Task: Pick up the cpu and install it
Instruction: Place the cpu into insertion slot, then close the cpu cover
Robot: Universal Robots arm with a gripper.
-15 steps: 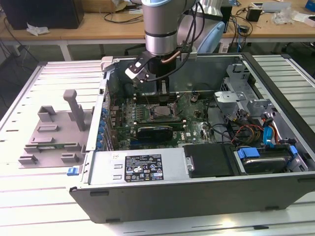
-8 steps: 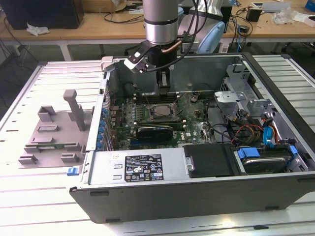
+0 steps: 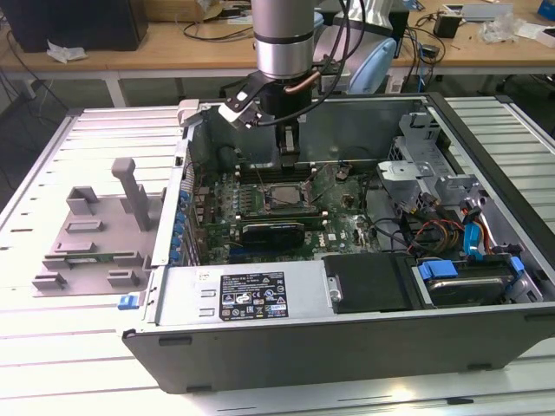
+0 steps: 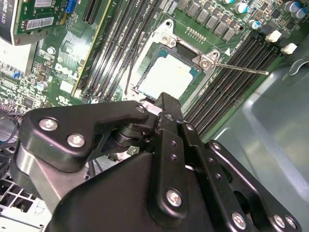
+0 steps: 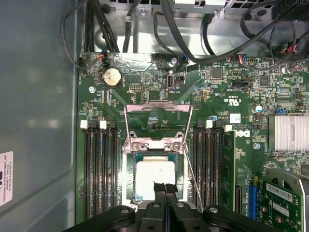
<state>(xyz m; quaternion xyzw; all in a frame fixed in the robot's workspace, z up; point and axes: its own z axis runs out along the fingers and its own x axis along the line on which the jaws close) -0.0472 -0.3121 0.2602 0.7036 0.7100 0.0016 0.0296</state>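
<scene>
The cpu [image 5: 153, 175], a pale silver square, lies flat in the motherboard socket [image 5: 130, 166]; it also shows in the second wrist view as the cpu [image 4: 166, 79] and in the exterior view as the cpu [image 3: 284, 198]. The socket's metal load plate [image 5: 158, 112] is swung open and its thin lever [image 5: 191, 171] stands free beside it. My gripper [image 5: 164, 187] hangs just above one edge of the cpu, with its black fingers [image 4: 164, 104] pressed together and nothing between them. In the exterior view the gripper [image 3: 290, 146] is inside the open computer case, over the socket.
Memory slots [image 5: 99, 169] flank the socket on both sides, and an expansion card [image 5: 285, 198] stands close by. Case walls [image 3: 364, 113], a drive cage [image 3: 434, 173], cables [image 3: 434, 232] and the power supply [image 3: 251, 295] ring the board. A grey fixture [image 3: 95, 230] lies outside on the table.
</scene>
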